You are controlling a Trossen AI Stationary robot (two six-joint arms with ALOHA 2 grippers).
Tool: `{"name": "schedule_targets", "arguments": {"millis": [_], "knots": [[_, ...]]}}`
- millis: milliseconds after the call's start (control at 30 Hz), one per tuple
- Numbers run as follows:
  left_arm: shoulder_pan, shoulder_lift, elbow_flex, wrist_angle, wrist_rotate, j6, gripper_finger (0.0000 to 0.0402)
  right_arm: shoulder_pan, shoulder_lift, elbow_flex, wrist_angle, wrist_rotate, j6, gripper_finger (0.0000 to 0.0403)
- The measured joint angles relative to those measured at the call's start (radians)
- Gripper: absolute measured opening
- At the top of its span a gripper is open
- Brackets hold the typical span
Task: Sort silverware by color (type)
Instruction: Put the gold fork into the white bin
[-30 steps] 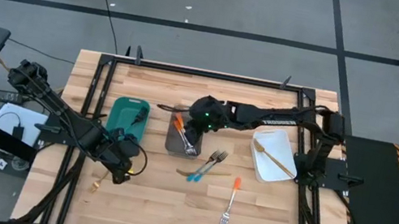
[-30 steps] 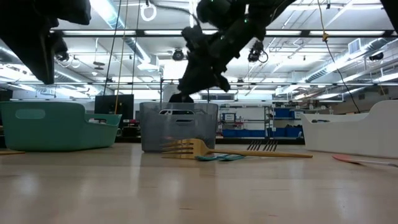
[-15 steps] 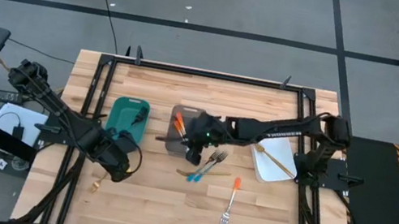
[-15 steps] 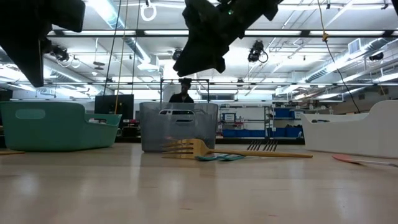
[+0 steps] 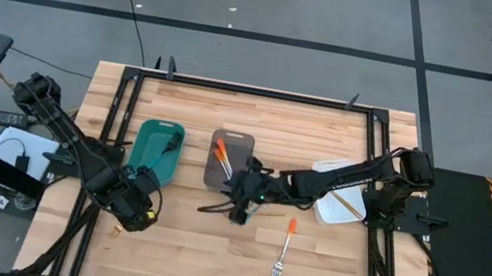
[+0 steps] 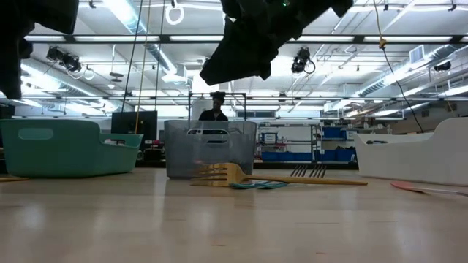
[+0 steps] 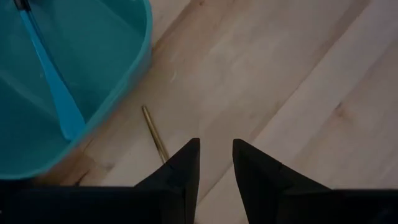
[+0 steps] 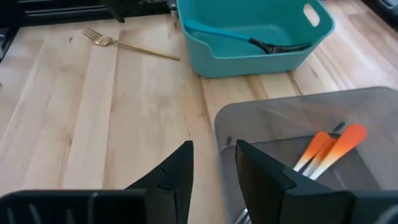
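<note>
My right gripper hovers empty, fingers slightly apart, near the table centre | left gripper also slightly apart, over a gold fork beside the teal tray | fork seems light, stiff, slippery: pinch mid-handle.

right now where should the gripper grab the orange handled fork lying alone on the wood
Grip the orange-handled metal fork across its orange handle, coming straight down from above. It lies flat on the wooden table, handle toward the trays, clear of other cutlery, so the fingers can straddle it.
</note>
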Motion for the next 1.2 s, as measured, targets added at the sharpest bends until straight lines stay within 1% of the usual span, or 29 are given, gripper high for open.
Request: {"name": "schedule_targets", "arguments": {"millis": [300,533,667,833,1000,1200], "knots": [[-0.010,0.095,-0.001,0.001,0.054,-0.055,0.0103,0.051,0.001,-0.084,0.126,0.052,0.046,0.0126],[-0.010,0.153,-0.001,0.001,0.111,-0.079,0.0103,0.099,0.001,-0.102,0.149,0.127,0.055,0.0126],[-0.015,0.171,-0.001,0.002,0.150,-0.106,0.0103,0.127,0.002,-0.102,0.177,0.131,0.065,0.0126],[-0.026,0.184,-0.001,0.003,0.147,-0.127,0.0103,0.159,0.002,-0.102,0.198,0.172,0.058,0.0126],[-0.038,0.219,-0.001,0.016,0.075,-0.136,0.0103,0.180,0.002,-0.102,0.213,0.228,0.043,0.0126],[-0.069,0.266,-0.001,0.023,0.045,-0.163,0.0103,0.189,0.002,-0.101,0.221,0.231,0.034,0.0126]]}}
